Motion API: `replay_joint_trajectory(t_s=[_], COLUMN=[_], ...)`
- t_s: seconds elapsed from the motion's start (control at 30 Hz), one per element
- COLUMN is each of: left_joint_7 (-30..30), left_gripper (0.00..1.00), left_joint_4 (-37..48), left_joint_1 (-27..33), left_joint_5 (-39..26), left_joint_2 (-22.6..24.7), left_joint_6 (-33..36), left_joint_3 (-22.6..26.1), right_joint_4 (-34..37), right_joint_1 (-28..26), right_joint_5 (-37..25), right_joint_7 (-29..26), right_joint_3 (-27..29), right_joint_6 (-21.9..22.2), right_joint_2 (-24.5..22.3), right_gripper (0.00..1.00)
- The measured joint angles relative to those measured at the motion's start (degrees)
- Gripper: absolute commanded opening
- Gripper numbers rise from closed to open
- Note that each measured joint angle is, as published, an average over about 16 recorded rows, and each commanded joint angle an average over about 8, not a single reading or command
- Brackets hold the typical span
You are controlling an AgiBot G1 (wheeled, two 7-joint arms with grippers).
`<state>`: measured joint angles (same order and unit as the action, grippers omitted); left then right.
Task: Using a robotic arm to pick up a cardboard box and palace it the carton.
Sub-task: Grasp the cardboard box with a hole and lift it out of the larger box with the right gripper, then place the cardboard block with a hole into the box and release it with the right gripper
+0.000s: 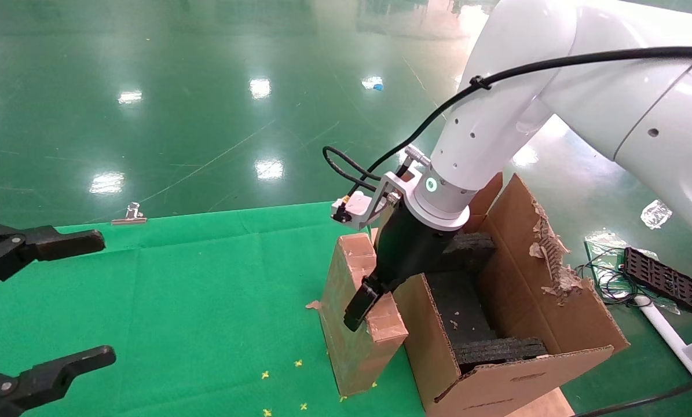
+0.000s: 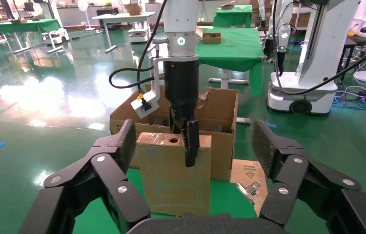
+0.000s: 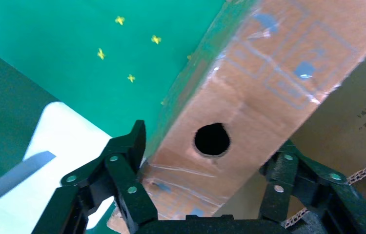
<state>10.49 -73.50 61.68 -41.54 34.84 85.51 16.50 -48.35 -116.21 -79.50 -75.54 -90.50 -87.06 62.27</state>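
Observation:
The cardboard box [image 1: 351, 341] stands on end on the green cloth, against the outer wall of the carton [image 1: 554, 289]. Its taped narrow top face with the round hole shows in the right wrist view [image 3: 249, 87]. My right gripper [image 1: 374, 301], on the white arm, comes down from above and straddles that top face, not yet shut on the box, with one finger on the outer broad side. The carton is open, with upright torn flaps and black foam [image 1: 467, 307] inside. My left gripper [image 1: 94, 298] is open and empty at the far left, facing the box [image 2: 171, 175] and the carton [image 2: 220, 107].
A metal binder clip [image 1: 130, 214] lies at the cloth's far edge. A flat cardboard sheet [image 2: 247, 170] lies under the carton. A black tray with cables [image 1: 661, 278] sits on the floor to the right. Small yellow marks [image 1: 264, 375] dot the cloth.

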Motion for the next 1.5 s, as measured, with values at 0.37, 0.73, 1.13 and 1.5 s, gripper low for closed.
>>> replay_joint_trajectory(t_s=[0.37, 0.73, 1.13, 1.5], left_joint_7=[-0.02, -0.04, -0.06, -0.08], left_gripper=[0.0, 0.0, 0.27, 1.0], left_joint_4=[0.0, 0.0, 0.0, 0.0], left_joint_1=[0.01, 0.02, 0.03, 0.04], left_joint_5=[0.03, 0.06, 0.09, 0.11], left_joint_2=[-0.02, -0.03, -0.05, -0.07], left_joint_6=[-0.02, -0.04, -0.06, -0.07], left_joint_3=[0.04, 0.08, 0.13, 0.17], right_joint_4=[-2.49, -1.68, 7.22, 11.64], right_joint_1=[-0.68, -8.75, -18.74, -17.6], right_joint_5=[-0.59, 0.62, -3.49, -7.65], right_joint_7=[0.82, 6.67, 9.51, 7.98], right_joint_3=[0.26, 5.38, 7.76, 4.97], right_joint_6=[1.32, 5.31, 6.88, 4.83], right_joint_2=[-1.82, -9.82, -19.99, -25.11], right_gripper=[0.0, 0.0, 0.0, 0.0])
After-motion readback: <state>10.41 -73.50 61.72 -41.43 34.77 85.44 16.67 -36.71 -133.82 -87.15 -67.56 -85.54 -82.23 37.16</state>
